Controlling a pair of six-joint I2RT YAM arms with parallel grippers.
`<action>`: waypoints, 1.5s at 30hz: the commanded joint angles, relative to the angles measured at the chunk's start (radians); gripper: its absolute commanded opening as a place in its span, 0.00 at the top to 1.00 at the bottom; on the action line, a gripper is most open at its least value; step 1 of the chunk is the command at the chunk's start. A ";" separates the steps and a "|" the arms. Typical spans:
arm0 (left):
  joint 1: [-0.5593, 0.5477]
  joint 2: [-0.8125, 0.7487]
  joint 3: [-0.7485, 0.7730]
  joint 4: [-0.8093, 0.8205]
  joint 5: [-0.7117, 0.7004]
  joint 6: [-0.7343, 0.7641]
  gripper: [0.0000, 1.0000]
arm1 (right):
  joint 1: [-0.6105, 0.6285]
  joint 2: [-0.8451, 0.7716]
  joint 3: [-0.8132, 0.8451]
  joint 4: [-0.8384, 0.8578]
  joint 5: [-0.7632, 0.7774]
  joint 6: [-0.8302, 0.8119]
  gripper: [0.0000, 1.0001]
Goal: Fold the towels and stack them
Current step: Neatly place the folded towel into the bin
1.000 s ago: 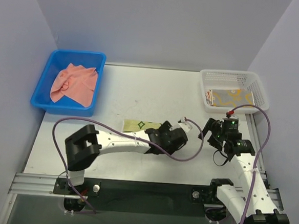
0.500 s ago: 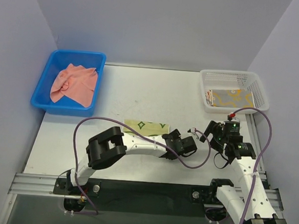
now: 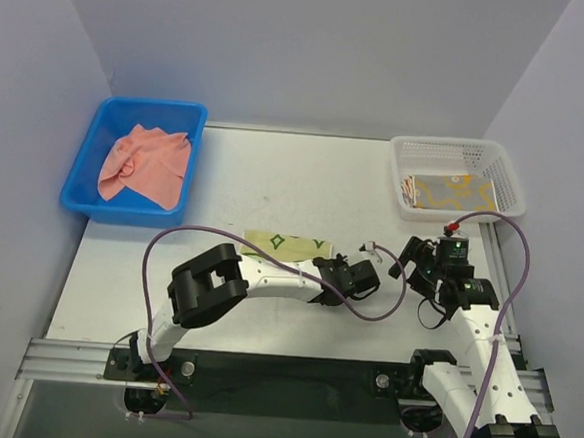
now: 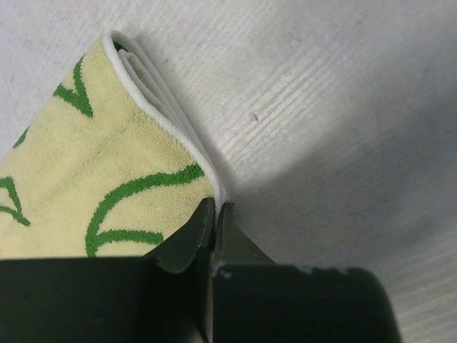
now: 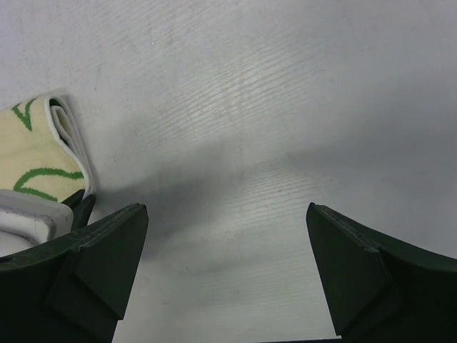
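Currently: white table (image 3: 275, 178), lightly marked, boxed in by pale lilac walls (image 3: 284, 48). Folded green-print towel (image 3: 282, 244) lies flat about midway front to back, about mid-width. Left gripper (image 4: 214, 211) has its fingers pressed together at the towel's right corner hem; whether cloth is pinched, cannot tell. Right gripper (image 5: 227, 214) is spread wide and empty over bare table just beside. Salmon towel (image 3: 143, 164) sits crumpled in the blue bin (image 3: 79, 179) at the far-left corner. Folded yellow-print towel (image 3: 444, 192) lies in the white basket (image 3: 457, 148) at the far-right corner.

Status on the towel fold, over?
Left gripper shut at corner of folded green towel, pinch unclear. Right gripper open, empty, over table beside it. Pink towel crumpled in blue bin.
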 commanded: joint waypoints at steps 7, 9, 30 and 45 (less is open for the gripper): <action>0.084 -0.107 -0.159 0.046 0.140 -0.064 1.00 | -0.003 0.053 -0.111 0.262 -0.332 0.166 0.00; 0.088 -0.150 -0.177 0.071 0.159 -0.064 1.00 | -0.003 0.094 -0.151 0.360 -0.379 0.244 0.00; 0.148 -0.297 -0.219 0.105 0.228 -0.073 1.00 | 0.235 0.604 -0.148 0.885 -0.350 0.696 0.01; 0.164 -0.322 -0.214 0.120 0.262 -0.087 1.00 | 0.394 0.900 -0.119 1.095 -0.316 0.877 0.01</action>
